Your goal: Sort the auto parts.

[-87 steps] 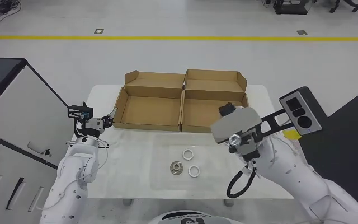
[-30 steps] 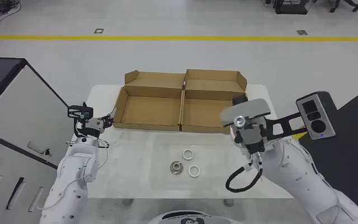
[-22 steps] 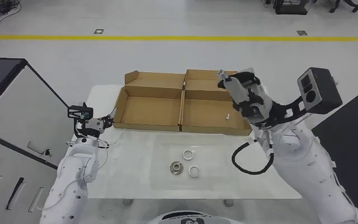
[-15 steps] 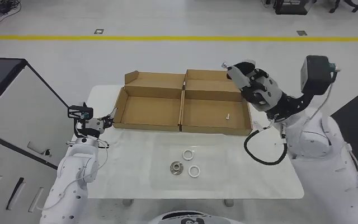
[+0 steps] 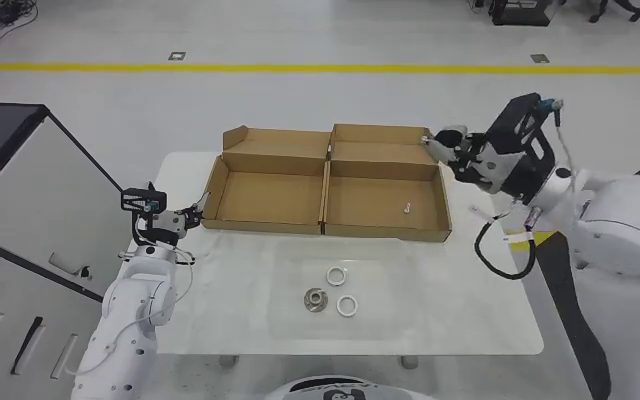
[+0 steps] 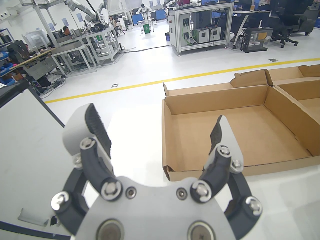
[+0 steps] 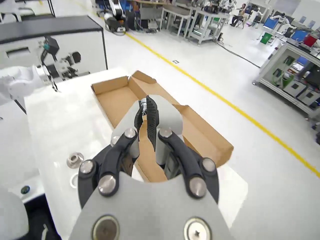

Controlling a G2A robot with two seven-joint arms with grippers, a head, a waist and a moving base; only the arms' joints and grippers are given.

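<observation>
While pinching a small threaded part (image 7: 143, 106) tight in the right hand (image 7: 144, 105), hovers over the right cardboard box's (image 5: 385, 200) far outer corner. Holds the left hand (image 6: 155, 115) spread wide beside the left box's (image 5: 270, 197) near corner. Spots one bolt (image 5: 407, 208) lying inside the right box. Down on the bench (image 5: 230, 300): two white rings (image 5: 337, 274), one flanged nut (image 5: 317, 297).

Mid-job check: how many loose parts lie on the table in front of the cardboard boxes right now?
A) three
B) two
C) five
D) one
A: a white ring, a second white ring and a metal flanged nut lie on the table in front of the cardboard boxes.
</observation>
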